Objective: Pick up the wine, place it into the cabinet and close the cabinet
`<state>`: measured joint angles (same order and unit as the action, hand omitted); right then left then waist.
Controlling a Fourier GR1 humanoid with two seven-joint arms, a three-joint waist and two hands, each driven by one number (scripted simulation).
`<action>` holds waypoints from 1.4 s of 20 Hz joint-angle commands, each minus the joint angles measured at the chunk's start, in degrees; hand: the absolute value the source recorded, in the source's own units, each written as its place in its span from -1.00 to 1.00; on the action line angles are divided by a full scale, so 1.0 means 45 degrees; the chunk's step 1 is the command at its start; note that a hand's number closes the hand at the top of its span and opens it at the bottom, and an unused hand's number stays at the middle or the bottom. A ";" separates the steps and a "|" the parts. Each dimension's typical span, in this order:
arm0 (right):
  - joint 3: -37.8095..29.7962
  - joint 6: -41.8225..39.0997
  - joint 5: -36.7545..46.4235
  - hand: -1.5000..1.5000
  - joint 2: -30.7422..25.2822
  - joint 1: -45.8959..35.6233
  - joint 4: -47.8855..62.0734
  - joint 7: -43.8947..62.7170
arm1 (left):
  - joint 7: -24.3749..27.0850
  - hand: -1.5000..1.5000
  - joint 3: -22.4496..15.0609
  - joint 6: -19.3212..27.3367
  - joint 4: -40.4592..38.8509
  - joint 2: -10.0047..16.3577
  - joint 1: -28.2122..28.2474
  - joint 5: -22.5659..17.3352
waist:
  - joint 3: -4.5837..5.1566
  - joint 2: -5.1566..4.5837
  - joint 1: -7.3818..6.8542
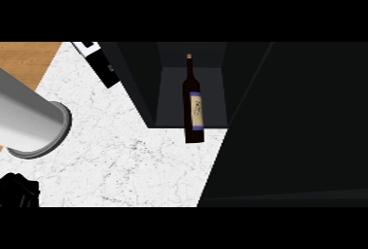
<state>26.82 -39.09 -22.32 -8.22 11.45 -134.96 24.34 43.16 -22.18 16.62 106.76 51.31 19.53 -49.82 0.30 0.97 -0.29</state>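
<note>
light: even | counter: bright white | cabinet: dim, near black | forearm: soft sheen

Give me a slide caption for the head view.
Wine bottle in the open cabinet; left hand apart, over the marble counter.

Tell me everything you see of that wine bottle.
The wine bottle is slim, dark, glass by its look, with a long neck and a pale tan top. A tan label with blue bands wraps its body. It shows lengthwise, neck toward the view's top, within the open dark cabinet, its base overlapping the white counter. Nothing grips it; standing or lying, I cannot tell.
</note>
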 commanded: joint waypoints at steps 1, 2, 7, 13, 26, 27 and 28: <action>0.2670 0.0789 0.3041 1.00 0.1189 -0.0470 -0.1523 0.1059 | 0.0056 1.00 0.0738 -0.0855 -0.0512 0.0481 0.0457 -0.0532 | 0.0009 0.0072 0.0095; 0.3166 0.1124 0.3501 1.00 0.1708 -0.0633 -0.1261 0.1097 | -0.0031 1.00 0.1034 -0.1029 -0.0099 0.0695 0.0518 -0.0786 | -0.0007 0.0073 0.0029; 0.4557 0.2779 0.4245 1.00 0.1778 -0.2184 -0.0162 0.1258 | 0.0043 1.00 0.1207 -0.1853 -0.0676 0.0906 0.0683 -0.0876 | 0.0027 0.0014 -0.0106; 0.4943 0.4211 0.4322 1.00 0.1767 -0.3145 0.0720 0.0958 | 0.0333 1.00 0.1496 -0.2774 -0.1116 0.1115 0.0956 -0.0980 | 0.0051 -0.0005 -0.0292; 0.4021 0.4694 0.3612 1.00 0.1729 -0.4364 0.1908 0.0312 | 0.0122 1.00 0.1836 -0.3447 -0.0761 0.1555 0.0998 -0.1240 | 0.0095 -0.0130 -0.0985; 0.3747 0.4824 0.3452 1.00 0.1728 -0.4500 0.1846 0.0282 | 0.0094 1.00 0.1941 -0.3409 -0.0824 0.1506 0.0899 -0.1368 | 0.0105 -0.0180 -0.0976; 0.3710 0.4958 0.3427 1.00 0.1726 -0.4340 0.2058 0.0178 | 0.0229 1.00 0.1763 -0.3516 -0.0814 0.1474 0.1031 -0.1129 | 0.0096 -0.0177 -0.0999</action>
<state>37.24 -26.28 -10.21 -9.19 -5.00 -132.84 24.15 43.94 -14.12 1.82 103.32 57.78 23.97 -55.27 0.69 0.44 -4.38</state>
